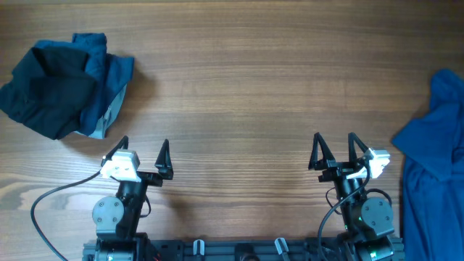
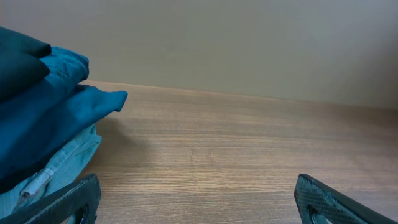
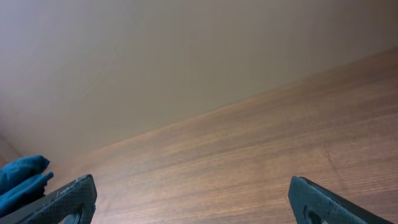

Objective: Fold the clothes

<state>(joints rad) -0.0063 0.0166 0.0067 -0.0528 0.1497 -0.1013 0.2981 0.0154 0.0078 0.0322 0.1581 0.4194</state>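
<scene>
A pile of clothes (image 1: 65, 83) lies at the table's far left: near-black and blue garments, one with a pale grey lining. It also shows at the left of the left wrist view (image 2: 43, 118). A large mid-blue top (image 1: 435, 159) lies crumpled at the right edge and runs out of frame. A blue scrap of cloth (image 3: 22, 177) shows at the left edge of the right wrist view. My left gripper (image 1: 143, 154) is open and empty, near the front edge, right of and below the pile. My right gripper (image 1: 334, 151) is open and empty, just left of the blue top.
The wooden table (image 1: 239, 94) spans the whole view. Both arm bases and a black cable (image 1: 51, 199) sit along the front edge. A plain wall (image 2: 249, 43) stands behind the table's far edge.
</scene>
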